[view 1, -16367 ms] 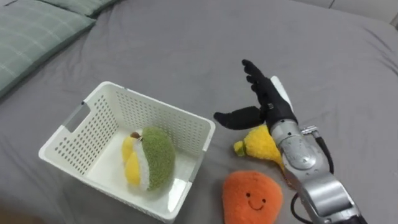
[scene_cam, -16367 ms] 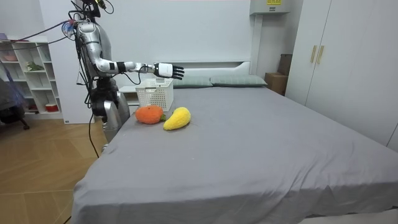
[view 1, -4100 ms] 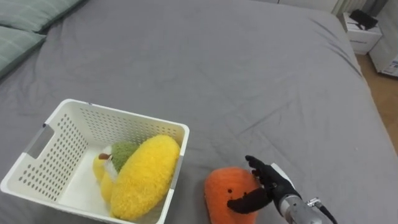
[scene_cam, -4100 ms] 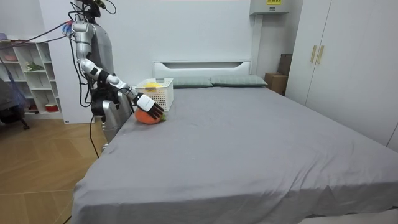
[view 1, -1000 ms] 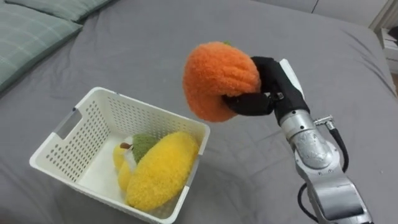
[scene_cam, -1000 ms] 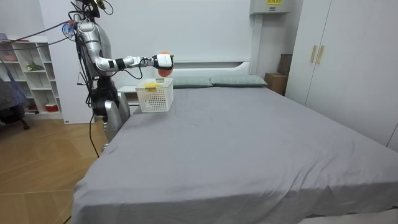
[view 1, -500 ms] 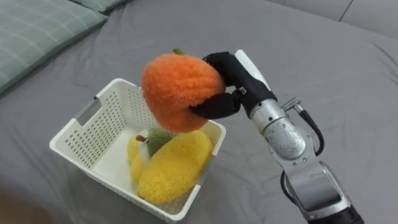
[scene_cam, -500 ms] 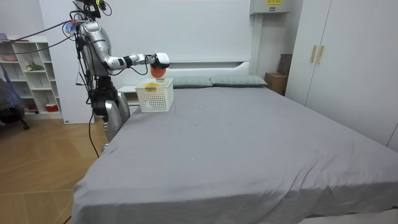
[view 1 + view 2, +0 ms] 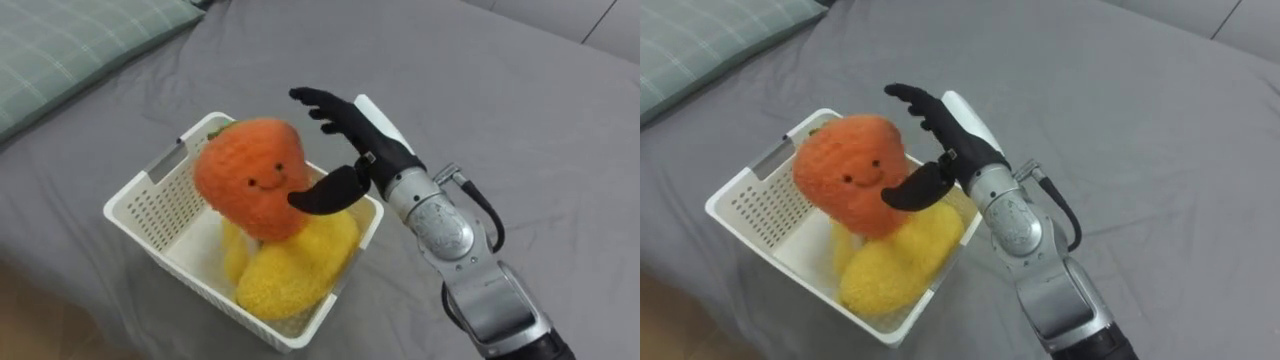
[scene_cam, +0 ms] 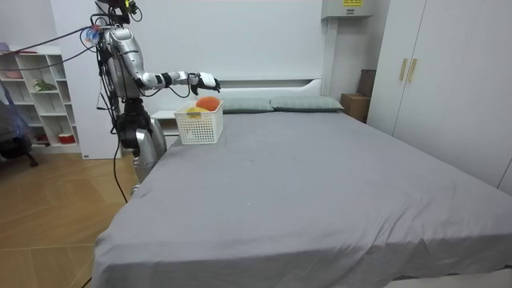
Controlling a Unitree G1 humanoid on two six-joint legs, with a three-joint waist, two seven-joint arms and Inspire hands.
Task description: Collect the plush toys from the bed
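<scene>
An orange plush toy with a smiling face [image 9: 250, 190] [image 9: 848, 175] sits on top of the pile in the white perforated basket [image 9: 150, 212] [image 10: 199, 126]. Under it lies a yellow plush [image 9: 296, 263] [image 9: 895, 258]. My right hand [image 9: 345, 145] [image 9: 940, 135] hovers open just right of the orange toy, fingers spread and thumb pointing at it, holding nothing. In the room view my right hand [image 10: 207, 80] is stretched out above the basket at the bed's corner.
The grey bed [image 9: 520, 120] [image 10: 320, 184] spreads out to the right of the basket. A green striped pillow [image 9: 70, 45] lies at the upper left. In the room view pillows [image 10: 304, 103] rest at the headboard and shelves [image 10: 32, 96] stand behind me.
My right hand has let go of the orange plush, which now rests in the basket face forward. The fingers have spread open.
</scene>
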